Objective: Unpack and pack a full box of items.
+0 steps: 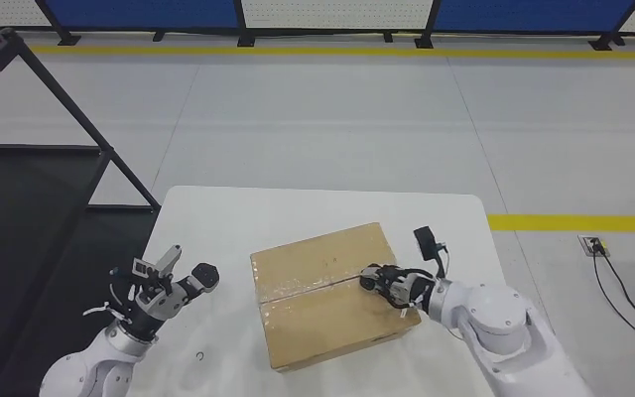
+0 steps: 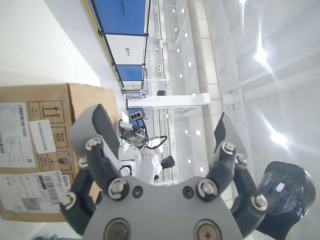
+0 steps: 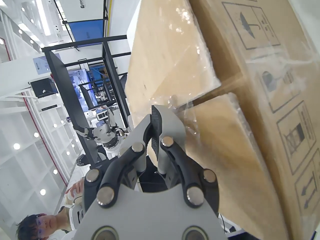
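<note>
Clearly nearer, the right gripper [image 3: 154,112], jaws pressed together, sits at the right end of the taped seam [image 1: 308,286] on the closed box [image 1: 322,323]. The seam runs leftward toward the left gripper [image 2: 162,116], whose jaws are wide, well apart beside the box.

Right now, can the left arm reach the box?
Probably yes: the left end effector sits open beside the box, with only tabletop between them.

Bright ceiling lights [image 2: 260,55], flaring glare, soft shadows
</note>
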`<state>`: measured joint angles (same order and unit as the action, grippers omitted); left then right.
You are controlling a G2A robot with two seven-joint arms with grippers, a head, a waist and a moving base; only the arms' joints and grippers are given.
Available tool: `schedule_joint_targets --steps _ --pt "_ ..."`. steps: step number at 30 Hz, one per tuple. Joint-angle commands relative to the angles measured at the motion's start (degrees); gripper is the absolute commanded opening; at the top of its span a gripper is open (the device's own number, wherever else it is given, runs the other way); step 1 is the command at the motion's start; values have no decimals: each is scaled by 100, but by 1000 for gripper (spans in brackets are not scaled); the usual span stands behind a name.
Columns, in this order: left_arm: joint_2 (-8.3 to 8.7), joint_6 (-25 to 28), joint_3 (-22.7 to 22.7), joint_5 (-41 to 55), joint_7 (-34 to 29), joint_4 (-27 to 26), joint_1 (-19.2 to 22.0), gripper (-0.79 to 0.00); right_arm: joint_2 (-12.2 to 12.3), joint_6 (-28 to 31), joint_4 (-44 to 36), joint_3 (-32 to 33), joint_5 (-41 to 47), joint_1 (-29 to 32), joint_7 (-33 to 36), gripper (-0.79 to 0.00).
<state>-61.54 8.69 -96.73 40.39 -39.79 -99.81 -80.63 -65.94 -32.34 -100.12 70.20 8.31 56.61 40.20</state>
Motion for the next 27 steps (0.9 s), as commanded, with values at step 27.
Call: schedule_joint_targets --steps 27 --pt "-16 212 -550 419 -38 84 -344 0 -655 256 704 -2315 190 -1326 -935 -785"
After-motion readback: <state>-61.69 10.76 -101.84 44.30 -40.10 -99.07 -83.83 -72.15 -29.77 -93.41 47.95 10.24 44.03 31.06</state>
